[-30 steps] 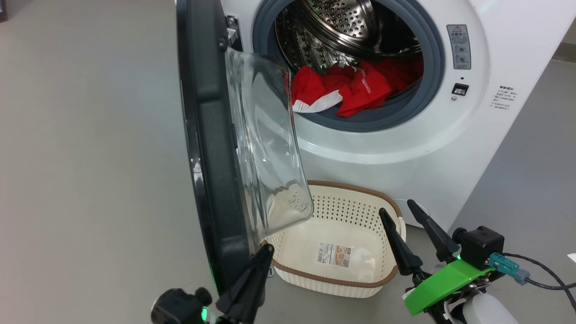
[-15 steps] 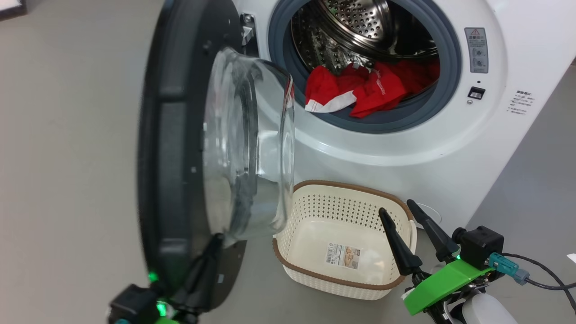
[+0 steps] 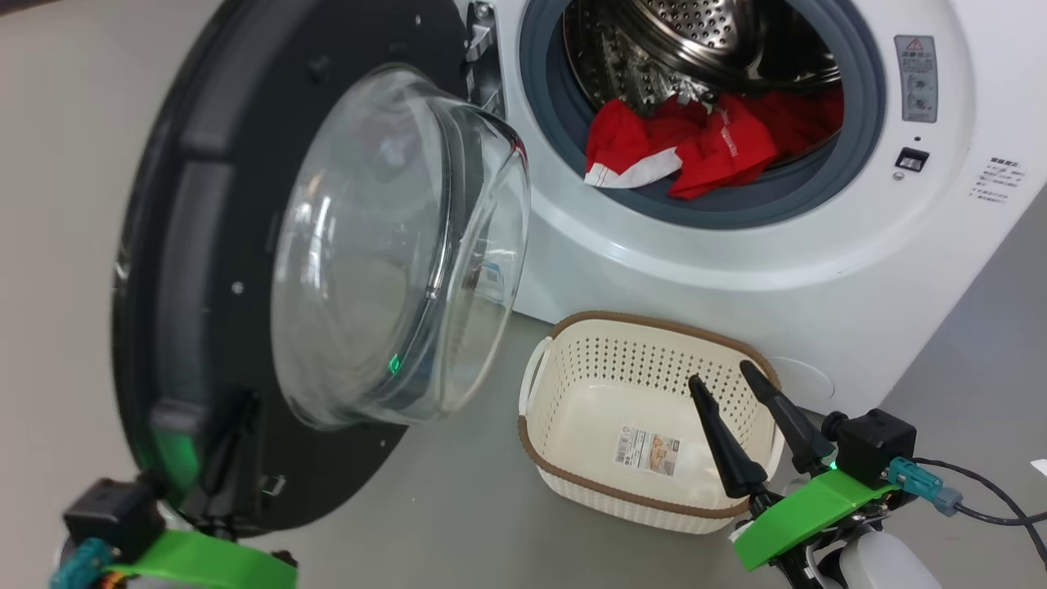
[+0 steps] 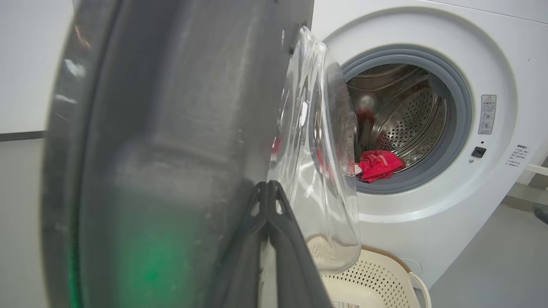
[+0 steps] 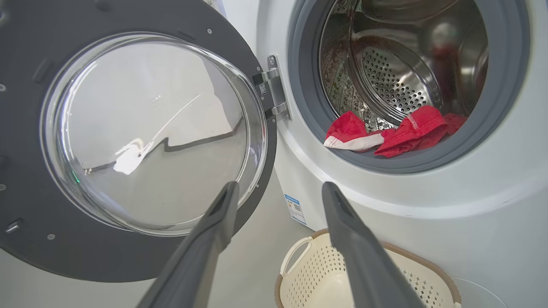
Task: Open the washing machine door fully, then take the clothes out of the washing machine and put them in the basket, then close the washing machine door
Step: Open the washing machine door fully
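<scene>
Beside the door (image 4: pixel 171 128), left wrist view shows left end effector (image 4: pixel 268 187) closed.

Left gripper (image 4: pixel 267 185) pinched — right gripper (image 3: pixel 720 373) spread.

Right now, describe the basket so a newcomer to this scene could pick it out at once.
Start at the big white washing machine, its round black door swung open. On the floor right in front of it, below the opening, stands the basket. It alone is small, cream and perforated, with a brown rim and a paper label on its bare bottom.
</scene>
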